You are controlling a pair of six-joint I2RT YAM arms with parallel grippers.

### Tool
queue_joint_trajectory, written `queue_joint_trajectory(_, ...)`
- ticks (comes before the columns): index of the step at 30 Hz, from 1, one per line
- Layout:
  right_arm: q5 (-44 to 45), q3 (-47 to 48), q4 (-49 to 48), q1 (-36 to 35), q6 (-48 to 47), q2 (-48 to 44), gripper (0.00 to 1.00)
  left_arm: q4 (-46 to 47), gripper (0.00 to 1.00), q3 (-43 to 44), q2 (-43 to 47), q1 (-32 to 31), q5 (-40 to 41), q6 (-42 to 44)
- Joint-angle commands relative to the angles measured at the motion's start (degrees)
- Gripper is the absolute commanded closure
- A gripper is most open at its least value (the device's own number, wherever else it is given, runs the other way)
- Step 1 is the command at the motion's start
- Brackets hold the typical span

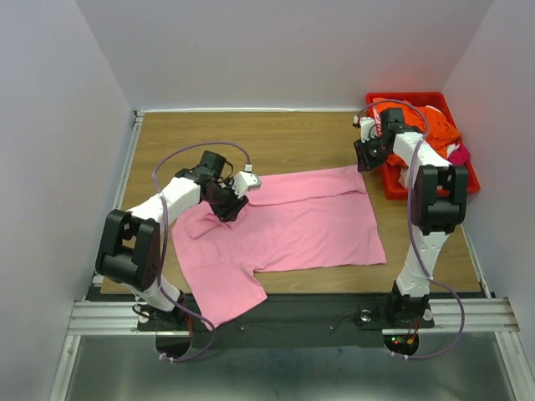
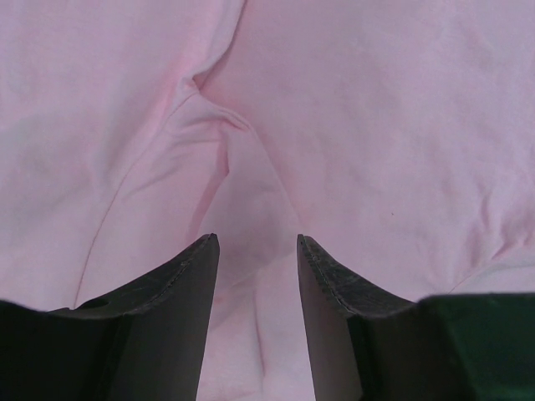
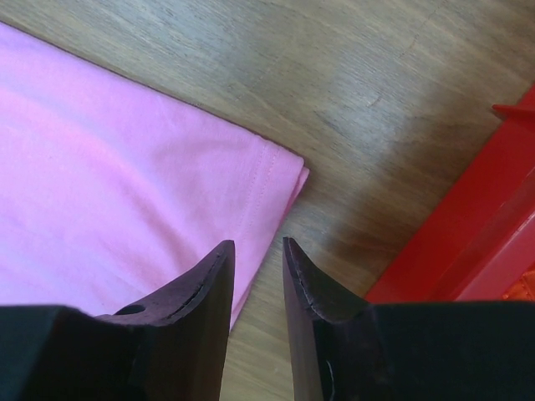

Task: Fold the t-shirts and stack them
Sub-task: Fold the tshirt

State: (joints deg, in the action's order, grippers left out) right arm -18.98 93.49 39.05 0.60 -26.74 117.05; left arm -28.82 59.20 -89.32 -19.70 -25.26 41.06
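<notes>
While spread on table (image 1: 292,138), pink t-shirt (image 1: 305,225) creased beneath left gripper (image 2: 256,241).

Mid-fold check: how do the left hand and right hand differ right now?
The left hand sits over creased cloth inside the pink t-shirt; the right hand sits at its corner hem, near the red bin. The left hand gapes wider than the right hand. Both are open, holding nothing.

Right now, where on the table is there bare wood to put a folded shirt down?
The widest free patch is the far strip of table, between back wall and pink shirt, left of the bin. A smaller one lies near right, between shirt and right arm. The bin is full of shirts.
</notes>
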Motion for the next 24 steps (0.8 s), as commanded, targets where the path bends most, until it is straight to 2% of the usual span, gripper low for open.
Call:
queue_joint_trajectory(1,-0.7,0.5,0.2,-0.5,0.4,0.7,0.65,2.4,0.46,-1.7,-0.3,-2.6,4.8,-2.2)
queue_joint_trajectory(8,-0.2,0.2,0.2,-0.5,-0.1,0.8,0.65,3.2,0.47,-3.7,-3.2,-5.3,9.3,-3.1)
queue_joint_trajectory(12,-0.1,0.2,0.2,-0.4,-0.2,1.2,0.65,3.2,0.51,-3.9,-3.9,-6.3,10.3,-3.5)
queue_joint_trajectory(15,-0.2,0.4,0.2,-0.4,-0.1,1.2,0.65,3.3,0.66,-3.8,-4.3,-6.7,11.1,-4.0)
queue_joint_trajectory(16,-0.1,0.4,0.2,-0.5,-0.1,1.2,0.65,3.1,0.76,-3.7,-4.2,-6.7,11.2,-4.1)
queue_joint_trajectory(19,-0.2,0.3,0.2,-0.5,-0.2,1.0,0.65,1.8,0.9,-2.8,-3.1,-6.8,10.8,-4.1)
queue_joint_trajectory(24,-0.1,0.2,0.2,-0.4,-0.2,0.8,0.66,-2.0,1.0,-0.6,-1.6,-7.2,7.5,-4.8)
